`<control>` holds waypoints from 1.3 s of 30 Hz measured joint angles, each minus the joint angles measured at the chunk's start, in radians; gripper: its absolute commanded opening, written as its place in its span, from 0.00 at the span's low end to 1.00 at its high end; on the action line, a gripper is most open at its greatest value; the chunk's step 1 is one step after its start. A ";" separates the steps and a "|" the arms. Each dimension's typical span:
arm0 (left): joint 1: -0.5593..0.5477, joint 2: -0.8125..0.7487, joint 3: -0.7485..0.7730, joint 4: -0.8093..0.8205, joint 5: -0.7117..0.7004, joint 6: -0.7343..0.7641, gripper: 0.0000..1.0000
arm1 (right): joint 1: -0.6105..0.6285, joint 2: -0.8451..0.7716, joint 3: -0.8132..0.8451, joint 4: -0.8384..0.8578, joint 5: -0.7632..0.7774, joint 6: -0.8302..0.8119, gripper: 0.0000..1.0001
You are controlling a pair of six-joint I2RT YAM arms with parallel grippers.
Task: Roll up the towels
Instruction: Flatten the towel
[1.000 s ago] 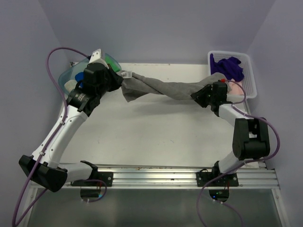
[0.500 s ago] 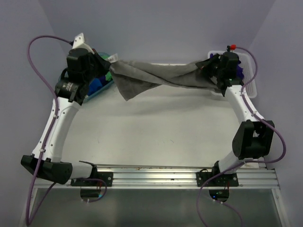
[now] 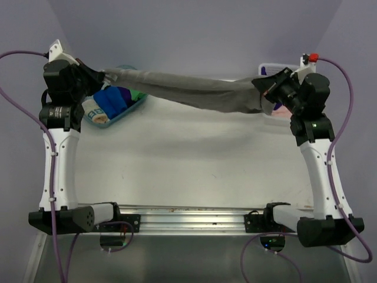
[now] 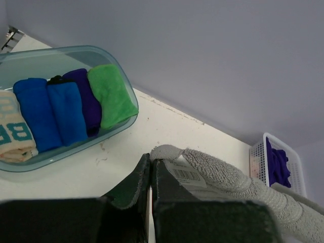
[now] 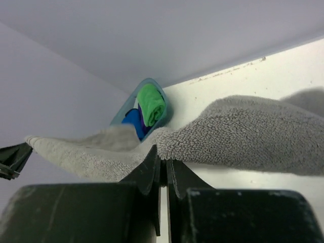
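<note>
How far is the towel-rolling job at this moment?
Done: several rolled cloths lie in the teal tray. In hand: the grey towel hangs stretched between the left end effector and the right end effector, above the table, not yet rolled. Left: rolling it, then the purple towel lying in the white basket.

Left claw (image 4: pixel 151 169) pinches the grey towel (image 4: pixel 228 179) at its tag (image 4: pixel 185 174).

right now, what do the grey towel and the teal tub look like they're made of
The grey towel looks like terry cloth: matte, with a nubby looped pile and a sewn-in label. The teal tub is probably plastic: translucent, with smooth walls and a slightly shiny rim.
</note>
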 measured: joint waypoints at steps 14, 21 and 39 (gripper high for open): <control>0.002 -0.076 -0.013 0.011 0.014 0.007 0.00 | 0.005 -0.076 0.050 -0.018 -0.015 -0.007 0.00; 0.004 -0.016 -0.221 0.090 0.028 -0.006 0.00 | 0.041 0.323 0.217 -0.058 0.016 -0.068 0.53; 0.010 0.037 -0.365 0.055 -0.051 -0.011 0.00 | 0.201 0.068 -0.509 -0.169 0.295 -0.154 0.61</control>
